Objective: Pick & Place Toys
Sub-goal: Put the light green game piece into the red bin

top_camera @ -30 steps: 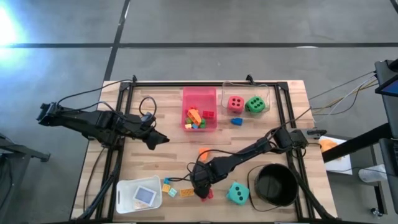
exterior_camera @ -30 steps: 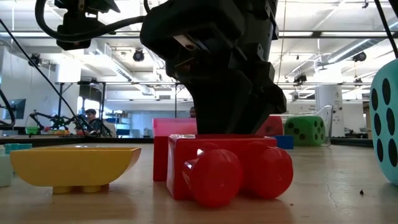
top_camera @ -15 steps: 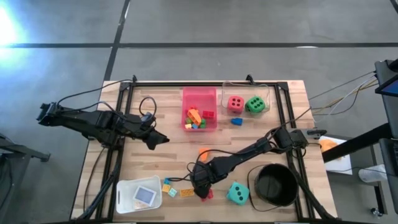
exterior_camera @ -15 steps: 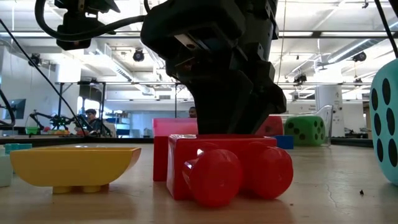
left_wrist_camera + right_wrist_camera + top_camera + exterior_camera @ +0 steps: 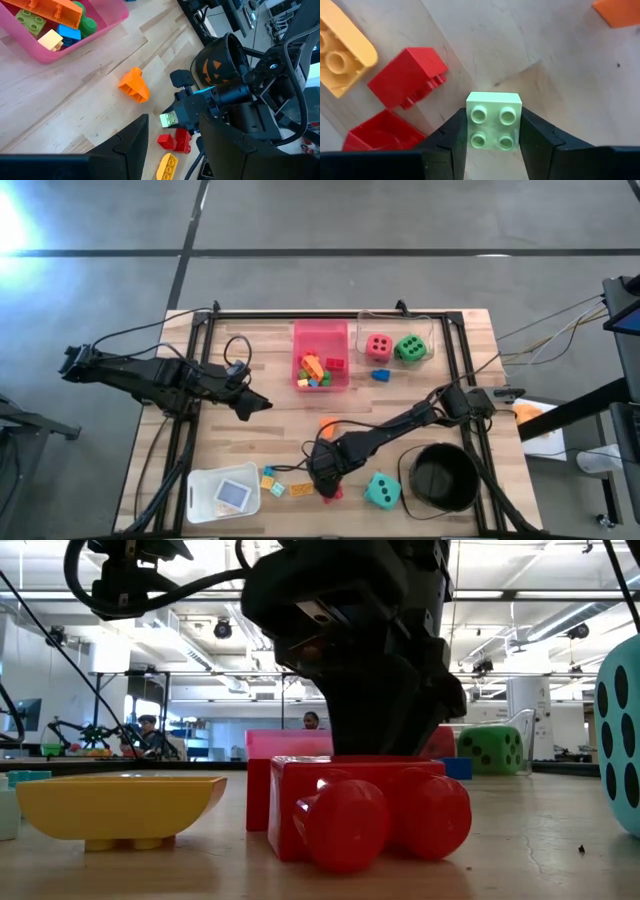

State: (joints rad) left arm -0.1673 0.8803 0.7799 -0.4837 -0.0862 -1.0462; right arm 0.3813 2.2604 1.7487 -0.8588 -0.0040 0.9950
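My right gripper (image 5: 325, 477) is near the table's front, shut on a pale green two-by-two brick (image 5: 494, 120), which also shows in the left wrist view (image 5: 169, 119). Just beside it, red bricks (image 5: 407, 77) and a yellow brick (image 5: 342, 55) lie on the wood; in the low view the red brick (image 5: 360, 810) stands in front of the gripper. My left gripper (image 5: 172, 150) is open and empty over the table's left middle (image 5: 262, 405). An orange brick (image 5: 328, 423) lies between the two grippers. My right gripper pinches the pale green brick by two opposite side walls (image 5: 469, 122) between its two fingers. The fingers come from above, pointing down. The brick's studs face up toward the wrist. Whether the brick is clear of the table, I cannot tell.
A pink tray (image 5: 296, 350) with several bricks stands at the far middle. A clear box with a red die and a green die (image 5: 395, 347) and a blue brick (image 5: 380, 375) are to its right. A teal die (image 5: 381, 491), a black bucket (image 5: 440, 450) and a white container (image 5: 205, 480) stand along the front.
My right gripper has shifted a little toward the table's right edge and has closed on the pale green brick. The red and yellow bricks have stayed where they were.
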